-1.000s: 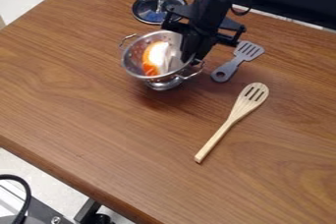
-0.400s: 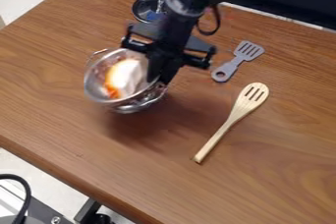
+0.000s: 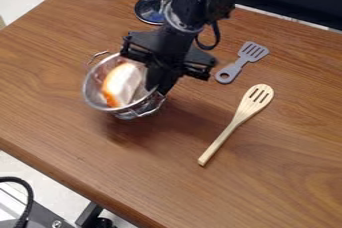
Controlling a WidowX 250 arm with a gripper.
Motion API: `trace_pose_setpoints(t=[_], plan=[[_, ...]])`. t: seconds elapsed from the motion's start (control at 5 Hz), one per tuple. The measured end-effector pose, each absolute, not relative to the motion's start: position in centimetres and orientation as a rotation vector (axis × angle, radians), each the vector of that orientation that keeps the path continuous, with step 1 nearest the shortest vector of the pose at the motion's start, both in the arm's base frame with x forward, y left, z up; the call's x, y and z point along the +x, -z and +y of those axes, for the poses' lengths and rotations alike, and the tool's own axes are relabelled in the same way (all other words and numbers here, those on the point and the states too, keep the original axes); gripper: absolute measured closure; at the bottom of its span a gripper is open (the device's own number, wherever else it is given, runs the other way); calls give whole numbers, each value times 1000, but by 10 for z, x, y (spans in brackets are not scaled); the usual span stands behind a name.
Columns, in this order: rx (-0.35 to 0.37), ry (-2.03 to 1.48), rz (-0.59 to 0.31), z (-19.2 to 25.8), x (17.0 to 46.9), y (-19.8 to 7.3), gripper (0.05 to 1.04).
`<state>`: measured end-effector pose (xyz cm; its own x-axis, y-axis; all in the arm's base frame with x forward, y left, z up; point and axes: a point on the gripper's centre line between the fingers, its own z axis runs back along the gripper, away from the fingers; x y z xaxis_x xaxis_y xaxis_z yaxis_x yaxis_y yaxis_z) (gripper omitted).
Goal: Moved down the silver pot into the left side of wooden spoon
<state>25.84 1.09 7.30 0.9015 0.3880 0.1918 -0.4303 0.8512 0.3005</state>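
The black gripper [image 3: 157,83] is shut on the right rim of the silver pot [image 3: 137,106], a colander-like bowl with wire handles. The pot hangs tilted above the left-centre part of the table, and an orange and white item [image 3: 122,84] lies inside it. To the right and lower down, the wooden spoon [image 3: 231,127] lies flat and slanted, its slotted head toward the upper right. A stretch of bare wood separates pot and spoon. Part of the pot's right rim is hidden behind the gripper.
A silver lid [image 3: 151,9] lies near the back, partly behind the arm. A grey slotted spatula [image 3: 242,62] rests right of the gripper, above the spoon. The table's front edge [image 3: 67,178] runs diagonally at lower left.
Gripper and pot have moved together to the left and toward the front edge, and the pot has tilted more. The spoon, spatula and lid have stayed in place.
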Motion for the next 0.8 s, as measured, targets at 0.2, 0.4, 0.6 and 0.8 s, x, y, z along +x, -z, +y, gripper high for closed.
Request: trace_pose_setpoints(t=[0.2, 0.4, 0.6, 0.8], plan=[[347, -451, -90, 13, 258, -62, 1022], [344, -450, -92, 11, 259, -61, 1019], [261, -436, -77, 8, 263, -60, 985], [150, -470, -69, 9, 267, -57, 820]])
